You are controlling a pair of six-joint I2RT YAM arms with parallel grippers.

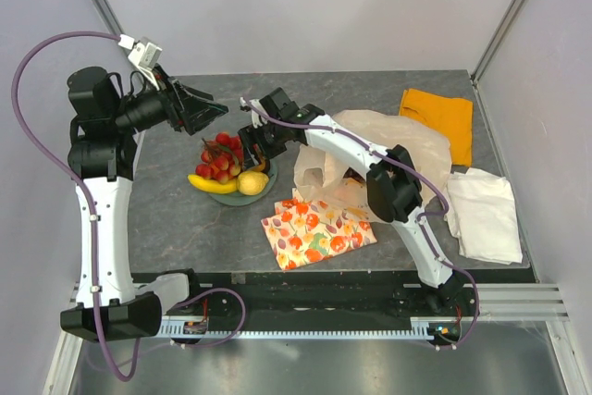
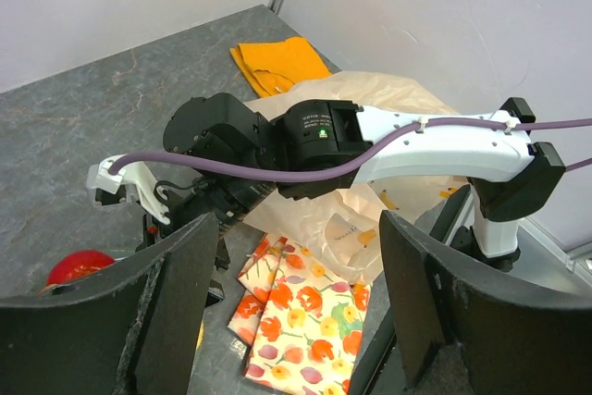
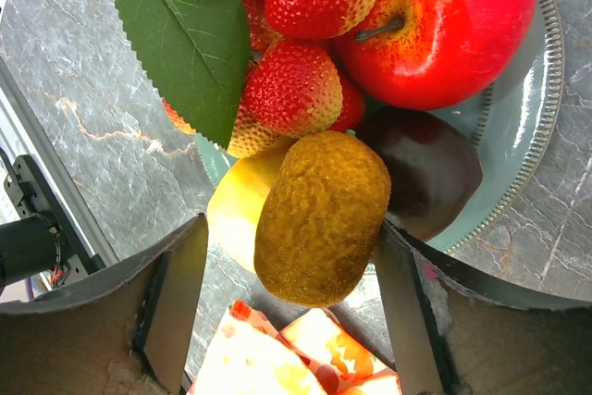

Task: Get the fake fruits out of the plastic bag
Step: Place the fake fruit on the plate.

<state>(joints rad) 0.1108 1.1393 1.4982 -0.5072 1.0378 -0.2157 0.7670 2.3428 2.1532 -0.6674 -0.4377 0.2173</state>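
Left arm (image 1: 100,219), right arm (image 1: 347,147): white link shells, black joint housings; purple cable (image 2: 259,174) leaves each black base (image 1: 102,314) along the links; small green sticker (image 2: 322,133) on a housing far from the base; left gripper (image 2: 296,219) fingers (image 2: 176,293) matte black wedges

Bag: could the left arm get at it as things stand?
Probably not directly. The left gripper hangs open at the left, and the right arm stretches across between it and the bag, with the right gripper over the plate.
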